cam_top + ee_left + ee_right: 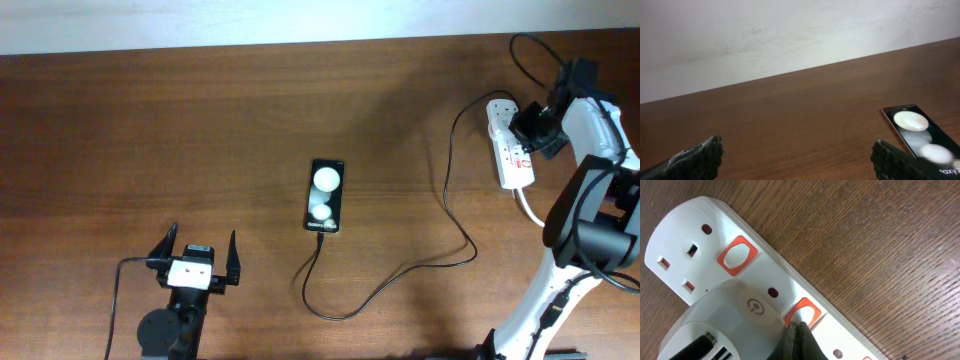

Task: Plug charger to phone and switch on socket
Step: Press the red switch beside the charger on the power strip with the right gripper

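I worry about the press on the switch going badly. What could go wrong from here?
1. The shut right gripper sits at the edge of the red-marked switch, close against the white adapter; it may slip off or nudge the adapter.
2. A sideways push could slide the socket and tug the black cable leading to the phone.

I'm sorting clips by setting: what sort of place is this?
Likely a robot-lab workbench: a wooden table against a plain pale wall, a robot arm at its edge, and a phone wired to a power strip.
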Robot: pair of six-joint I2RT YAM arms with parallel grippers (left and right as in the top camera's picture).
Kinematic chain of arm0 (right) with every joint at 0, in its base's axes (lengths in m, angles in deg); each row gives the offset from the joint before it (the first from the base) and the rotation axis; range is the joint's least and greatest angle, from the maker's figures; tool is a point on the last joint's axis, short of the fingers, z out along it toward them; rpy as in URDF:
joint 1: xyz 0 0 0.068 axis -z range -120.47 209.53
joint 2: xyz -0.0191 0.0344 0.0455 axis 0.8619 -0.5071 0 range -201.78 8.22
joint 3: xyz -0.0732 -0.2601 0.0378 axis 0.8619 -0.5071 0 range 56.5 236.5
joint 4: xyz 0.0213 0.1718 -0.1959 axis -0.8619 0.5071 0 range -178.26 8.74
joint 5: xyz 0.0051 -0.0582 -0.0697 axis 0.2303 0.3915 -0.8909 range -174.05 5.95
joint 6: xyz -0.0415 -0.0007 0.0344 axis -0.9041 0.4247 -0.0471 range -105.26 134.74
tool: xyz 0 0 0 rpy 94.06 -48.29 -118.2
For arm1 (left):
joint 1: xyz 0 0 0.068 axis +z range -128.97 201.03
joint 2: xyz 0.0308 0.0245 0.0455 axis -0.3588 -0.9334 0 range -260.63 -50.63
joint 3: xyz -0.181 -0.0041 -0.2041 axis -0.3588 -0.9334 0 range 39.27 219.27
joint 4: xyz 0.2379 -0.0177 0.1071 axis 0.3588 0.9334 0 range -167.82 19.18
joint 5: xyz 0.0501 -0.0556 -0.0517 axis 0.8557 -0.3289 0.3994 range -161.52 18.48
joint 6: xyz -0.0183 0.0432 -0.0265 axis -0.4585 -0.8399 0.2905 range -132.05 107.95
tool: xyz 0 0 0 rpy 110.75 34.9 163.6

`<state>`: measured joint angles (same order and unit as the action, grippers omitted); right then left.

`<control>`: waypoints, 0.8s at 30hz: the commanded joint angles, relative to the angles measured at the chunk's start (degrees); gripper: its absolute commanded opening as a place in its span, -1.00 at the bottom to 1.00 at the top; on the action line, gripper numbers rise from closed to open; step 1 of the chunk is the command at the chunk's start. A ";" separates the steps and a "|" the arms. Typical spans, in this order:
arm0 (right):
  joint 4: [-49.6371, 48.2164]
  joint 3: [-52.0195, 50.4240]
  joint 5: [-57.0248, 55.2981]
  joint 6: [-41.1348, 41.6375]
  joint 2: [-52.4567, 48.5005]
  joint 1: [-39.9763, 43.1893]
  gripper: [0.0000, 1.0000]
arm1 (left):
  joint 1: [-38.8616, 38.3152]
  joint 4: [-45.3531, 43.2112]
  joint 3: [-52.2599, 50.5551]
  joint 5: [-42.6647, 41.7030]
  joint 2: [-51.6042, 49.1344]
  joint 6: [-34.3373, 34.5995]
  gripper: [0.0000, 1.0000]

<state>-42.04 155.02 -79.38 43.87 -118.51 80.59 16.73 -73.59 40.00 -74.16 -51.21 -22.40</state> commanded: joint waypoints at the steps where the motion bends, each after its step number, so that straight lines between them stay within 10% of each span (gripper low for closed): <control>1: 3.50 2.34 5.62 -1.79 -5.40 0.52 -0.92 | 0.46 0.15 -0.24 -0.63 0.24 -0.90 0.98; 24: 10.34 11.52 6.05 -4.87 -7.93 0.96 -0.92 | 0.46 0.15 -0.24 -0.63 0.24 -0.92 0.98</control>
<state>-31.38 167.07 -74.12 39.61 -124.07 83.08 16.73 -73.59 40.00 -74.16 -51.21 -22.42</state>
